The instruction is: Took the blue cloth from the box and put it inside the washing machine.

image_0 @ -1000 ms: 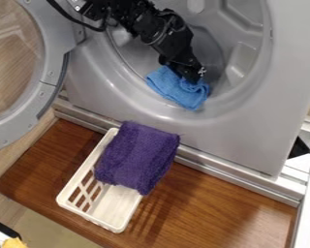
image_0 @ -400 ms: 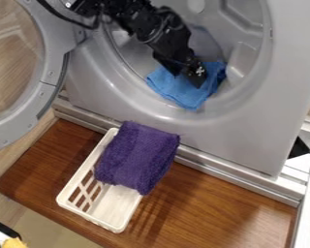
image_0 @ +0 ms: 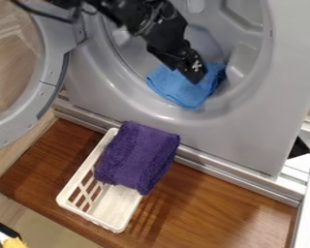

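Shifted slightly up-frame, the claw (image_0: 195, 78), spread or pinching I can't tell, could snag the blue cloth (image_0: 179, 92), dragging it out.

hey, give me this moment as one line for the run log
gripper: at blue cloth | blue cloth: on lower lip of washing machine opening | purple cloth: on white basket | door: open

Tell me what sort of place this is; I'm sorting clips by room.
Probably a laundry area: there's a washing machine with its round door open, and a basket holding a purple towel.
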`<state>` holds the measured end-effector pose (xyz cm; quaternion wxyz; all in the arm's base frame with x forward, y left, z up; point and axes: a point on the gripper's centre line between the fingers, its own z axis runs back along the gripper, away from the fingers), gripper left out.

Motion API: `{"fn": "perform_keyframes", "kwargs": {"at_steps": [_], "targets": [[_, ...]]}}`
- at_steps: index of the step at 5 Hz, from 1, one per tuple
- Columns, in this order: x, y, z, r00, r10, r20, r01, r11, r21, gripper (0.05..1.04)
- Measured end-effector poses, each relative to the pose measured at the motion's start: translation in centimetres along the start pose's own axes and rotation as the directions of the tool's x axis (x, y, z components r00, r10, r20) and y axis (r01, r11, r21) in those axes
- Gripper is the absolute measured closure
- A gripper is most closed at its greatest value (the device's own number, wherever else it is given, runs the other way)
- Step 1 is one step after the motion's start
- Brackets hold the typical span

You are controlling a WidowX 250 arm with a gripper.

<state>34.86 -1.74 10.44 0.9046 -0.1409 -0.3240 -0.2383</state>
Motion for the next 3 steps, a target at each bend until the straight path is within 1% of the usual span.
{"fn": "perform_keyframes", "kwargs": {"at_steps": [1,2,3], "targets": [[-3.0,-1.0,2.1,0.998,0.006,-0.063,-0.006,1.0,0.002,0.083],[-6.6,-1.5,3.6,0.956,-0.011,-0.293,0.025,0.999,0.044,0.083],[-9.0,-1.8,3.9,0.922,-0.038,-0.385,0.053,0.998,0.028,0.083]]}}
